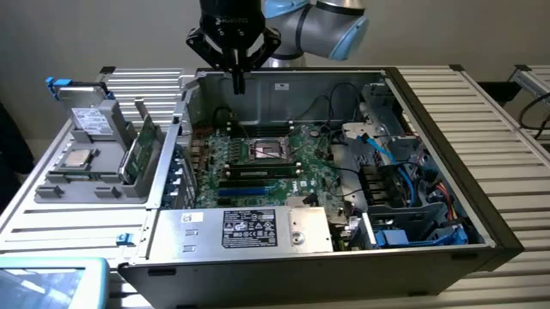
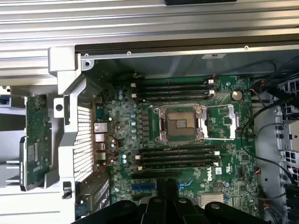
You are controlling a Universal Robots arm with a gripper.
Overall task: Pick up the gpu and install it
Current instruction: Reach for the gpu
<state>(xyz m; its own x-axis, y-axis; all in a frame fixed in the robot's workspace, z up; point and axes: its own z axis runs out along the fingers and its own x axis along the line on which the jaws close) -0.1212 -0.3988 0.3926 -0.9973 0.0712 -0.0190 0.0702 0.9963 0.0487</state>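
Note:
The gpu (image 1: pixel 142 151) stands on edge in a grey holder tray (image 1: pixel 86 187) at the exterior view's left, beside the open computer case (image 1: pixel 429 129); its green board face shows. In the wrist view the gpu (image 2: pixel 37 135) lies outside the case wall. My gripper (image 1: pixel 238 84) hangs above the far part of the case, over the motherboard (image 1: pixel 284 161), well apart from the gpu. Its fingers are shut with nothing between them. In the wrist view the gripper (image 2: pixel 167 189) points down over the motherboard (image 2: pixel 187 93) near the blue expansion slots (image 2: pixel 145 186).
The tray also holds a silver hard drive (image 1: pixel 90 119) and a processor chip (image 1: pixel 77 158). Inside the case sit a power supply (image 1: pixel 257 228) at the near side and blue cables with drive bays (image 1: pixel 404 193) on the exterior view's right. The empty processor socket (image 2: pixel 180 123) is mid-board.

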